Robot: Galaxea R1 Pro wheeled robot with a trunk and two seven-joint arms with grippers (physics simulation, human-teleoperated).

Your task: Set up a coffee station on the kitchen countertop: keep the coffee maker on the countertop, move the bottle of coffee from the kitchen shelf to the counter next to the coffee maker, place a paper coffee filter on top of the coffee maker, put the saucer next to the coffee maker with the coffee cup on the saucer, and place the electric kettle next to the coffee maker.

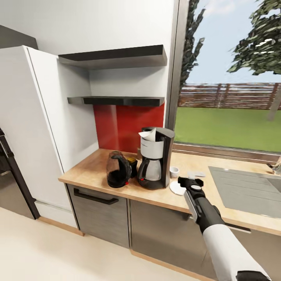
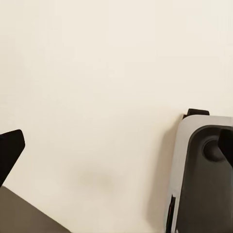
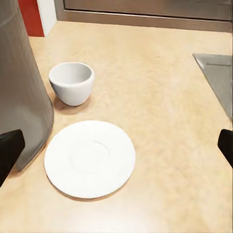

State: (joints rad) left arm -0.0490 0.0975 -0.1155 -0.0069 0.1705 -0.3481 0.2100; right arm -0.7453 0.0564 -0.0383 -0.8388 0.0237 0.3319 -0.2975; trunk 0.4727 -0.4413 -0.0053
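Already most of the station stands together on the kitchen countertop (image 1: 97, 171): the coffee maker (image 1: 156, 158) carries the paper coffee filter (image 1: 148, 135) on its top, the electric kettle (image 1: 118, 169) sits just beside it, and the bottle of coffee (image 1: 132, 164) is tucked between and behind the two, so that little more than its cap shows. On the maker's other side the saucer (image 3: 90, 158) lies bare, close against the machine, with the coffee cup (image 3: 72, 83) standing apart from it on the wood, so setting the cup on the saucer looks like the step left. The right gripper (image 3: 116, 145) hangs over the saucer with its jaws spread wide and nothing between them, probably poised to reach for the cup. The left gripper (image 2: 116, 145) faces pale floor and part of the robot's base; its fingertips sit at the frame edges, apparently open and empty. The kitchen shelf (image 1: 117, 100) is bare, and the cup's handle cannot be made out.
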